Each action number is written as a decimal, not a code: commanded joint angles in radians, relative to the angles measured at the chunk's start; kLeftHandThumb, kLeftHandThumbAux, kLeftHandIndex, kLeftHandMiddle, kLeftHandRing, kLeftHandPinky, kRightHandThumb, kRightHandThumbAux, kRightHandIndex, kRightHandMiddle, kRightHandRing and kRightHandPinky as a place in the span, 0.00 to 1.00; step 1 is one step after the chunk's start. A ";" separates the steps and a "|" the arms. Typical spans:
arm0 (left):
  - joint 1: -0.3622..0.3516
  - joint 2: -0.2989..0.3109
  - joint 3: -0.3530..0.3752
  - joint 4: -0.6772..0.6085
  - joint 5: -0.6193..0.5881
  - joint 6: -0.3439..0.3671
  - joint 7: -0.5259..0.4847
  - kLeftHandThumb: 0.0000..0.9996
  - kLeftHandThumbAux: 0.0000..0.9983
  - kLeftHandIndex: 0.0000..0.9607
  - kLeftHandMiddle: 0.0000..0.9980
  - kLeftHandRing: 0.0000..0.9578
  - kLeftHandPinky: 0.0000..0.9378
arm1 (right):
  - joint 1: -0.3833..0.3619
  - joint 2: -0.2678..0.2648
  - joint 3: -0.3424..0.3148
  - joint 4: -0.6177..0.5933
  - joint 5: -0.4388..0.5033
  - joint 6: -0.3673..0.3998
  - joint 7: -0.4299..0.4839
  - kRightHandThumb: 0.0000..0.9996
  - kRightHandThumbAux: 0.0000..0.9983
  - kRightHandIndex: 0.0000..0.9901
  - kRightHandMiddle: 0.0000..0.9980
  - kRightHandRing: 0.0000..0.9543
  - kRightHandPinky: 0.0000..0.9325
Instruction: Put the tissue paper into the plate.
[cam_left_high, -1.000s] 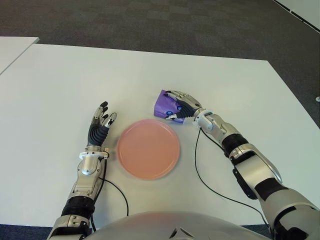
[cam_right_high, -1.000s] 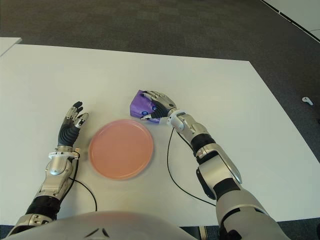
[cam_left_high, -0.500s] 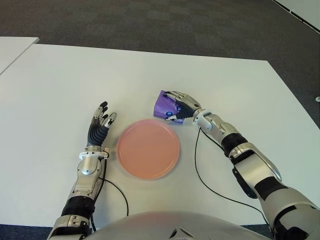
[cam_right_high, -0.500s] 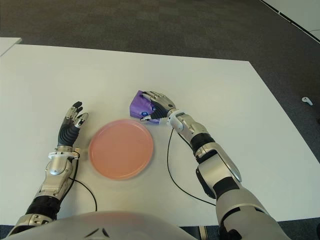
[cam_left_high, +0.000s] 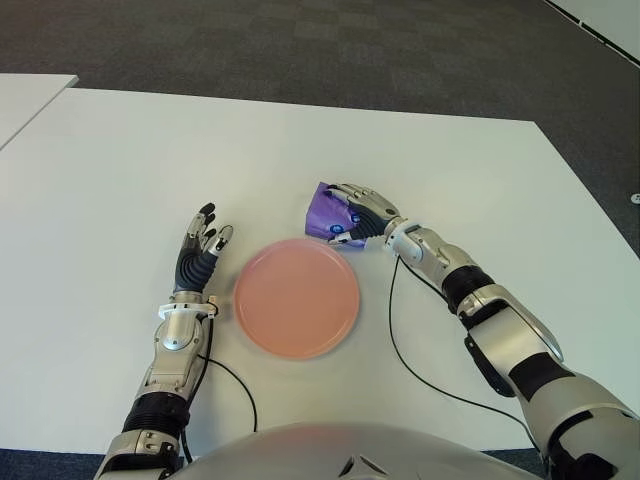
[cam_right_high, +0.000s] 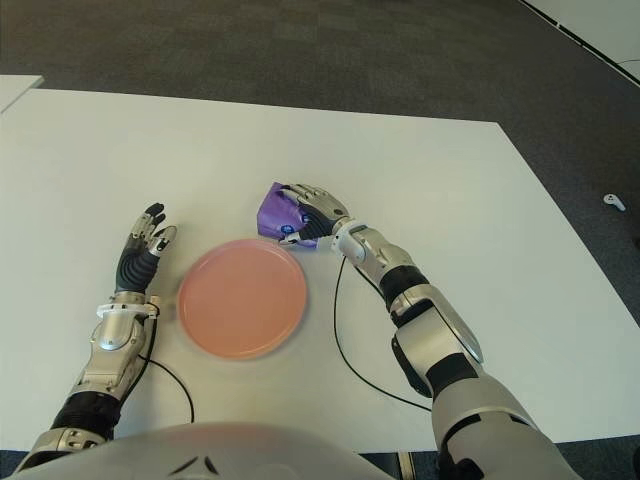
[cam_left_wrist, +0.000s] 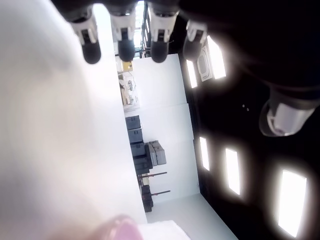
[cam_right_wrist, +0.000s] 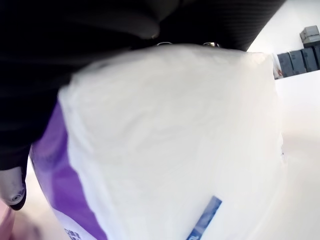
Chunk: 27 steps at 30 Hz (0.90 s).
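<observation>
A purple and white tissue pack (cam_left_high: 325, 209) lies on the white table (cam_left_high: 120, 170) just beyond the far right rim of the pink plate (cam_left_high: 296, 297). My right hand (cam_left_high: 357, 218) is over the pack, its fingers spread; the right wrist view shows the tissue pack (cam_right_wrist: 165, 150) pressed close under the palm. My left hand (cam_left_high: 200, 245) shows to the left of the plate, fingers straight and spread, holding nothing.
A black cable (cam_left_high: 400, 335) runs across the table from the right wrist toward my body. Another cable (cam_left_high: 235, 385) trails from the left forearm. Dark carpet (cam_left_high: 300, 50) lies beyond the table's far edge.
My right hand has shifted slightly to the left on the tissue pack. The plate and the left hand have not moved.
</observation>
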 joint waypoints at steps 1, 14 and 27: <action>0.084 -0.012 -0.008 0.049 0.022 0.028 0.010 0.00 0.38 0.00 0.00 0.00 0.00 | 0.101 0.097 0.111 0.143 -0.113 0.075 -0.087 0.04 0.53 0.00 0.01 0.00 0.00; 0.091 -0.034 -0.005 -0.010 0.015 0.076 0.019 0.00 0.39 0.00 0.00 0.00 0.00 | 0.091 0.141 0.240 0.263 -0.194 0.193 -0.317 0.11 0.54 0.00 0.05 0.02 0.00; 0.121 -0.025 -0.008 -0.058 0.034 0.089 0.018 0.00 0.38 0.00 0.00 0.00 0.00 | 0.088 0.139 0.219 0.273 -0.142 0.186 -0.275 0.11 0.52 0.00 0.04 0.00 0.00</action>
